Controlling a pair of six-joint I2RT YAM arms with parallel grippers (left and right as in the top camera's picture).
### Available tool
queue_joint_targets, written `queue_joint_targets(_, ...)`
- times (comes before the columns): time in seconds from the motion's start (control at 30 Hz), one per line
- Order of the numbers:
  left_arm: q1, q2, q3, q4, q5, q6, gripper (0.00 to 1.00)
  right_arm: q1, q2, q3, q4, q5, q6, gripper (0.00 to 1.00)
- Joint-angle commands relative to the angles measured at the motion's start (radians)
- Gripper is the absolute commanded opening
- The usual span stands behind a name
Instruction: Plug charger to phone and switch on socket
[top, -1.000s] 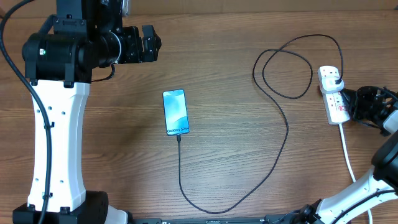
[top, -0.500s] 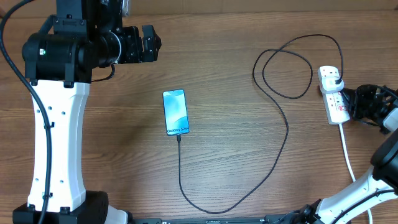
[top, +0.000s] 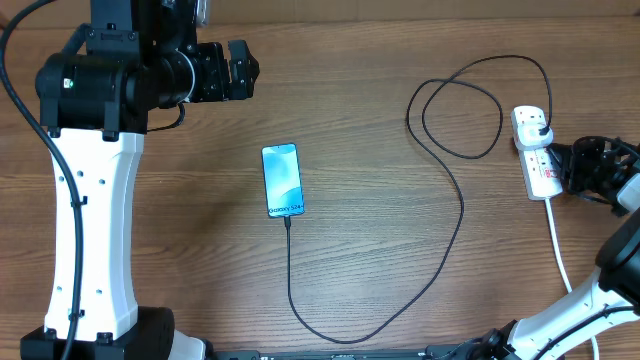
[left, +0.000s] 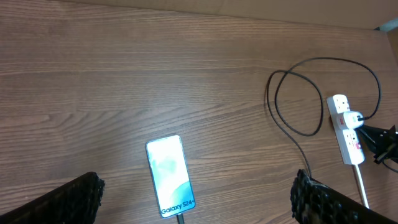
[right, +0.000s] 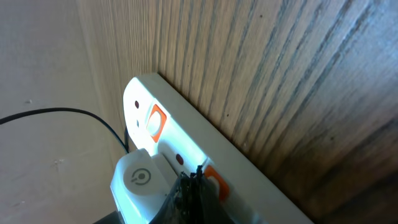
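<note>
On your bench (top: 380, 250) you have one phone (top: 282, 180), one charger (top: 462, 215), one socket (top: 540, 168); left gripper (top: 243, 68) gapes empty, right gripper (right: 191, 186) is closed.

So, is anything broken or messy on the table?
Nothing looks broken or spilled. The phone lies flat with the charger at its bottom end. The only untidy bit is the cable, which curls in a loose loop beside the socket.
</note>
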Motion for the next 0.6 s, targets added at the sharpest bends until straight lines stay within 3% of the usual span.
queue_joint_targets(0.0,0.000,-0.004,0.010,0.000,0.008,0.012,1.00,0.045,0.023,-0.037,-0.045,0.009,-0.025,0.04)
queue_joint_targets(0.57,0.000,-0.004,0.010,0.000,0.008,0.012,1.00,0.011,0.022,-0.028,-0.027,0.063,-0.032,0.04)
